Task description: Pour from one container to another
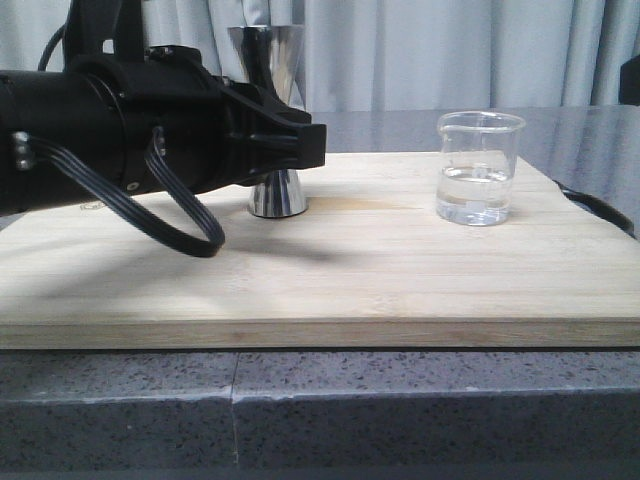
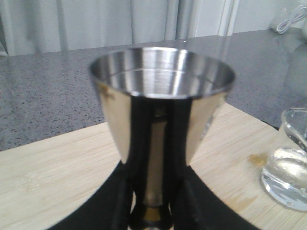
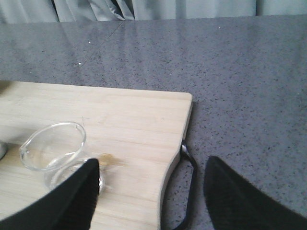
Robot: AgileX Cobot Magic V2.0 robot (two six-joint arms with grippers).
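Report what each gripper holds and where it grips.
The left gripper clasps the shiny steel hourglass jigger at its narrow waist. The right gripper is open, holding nothing, off to the right of the clear glass beaker.

A big grey speckled table (image 1: 420,400) holds everything; a flat wooden board (image 1: 380,270) lies right on top of it, pale and light, with a long front edge; a black loop (image 3: 188,191) hangs off the board's right end and rests on the grey top; two things stand on the board, well apart; a shiny metal jigger (image 1: 277,195) stands upright near the back, left of the middle; a small clear glass beaker (image 1: 479,168) stands upright to the right, with some clear water inside; a small yellowish stain (image 3: 106,157) marks the wood just beside the beaker.
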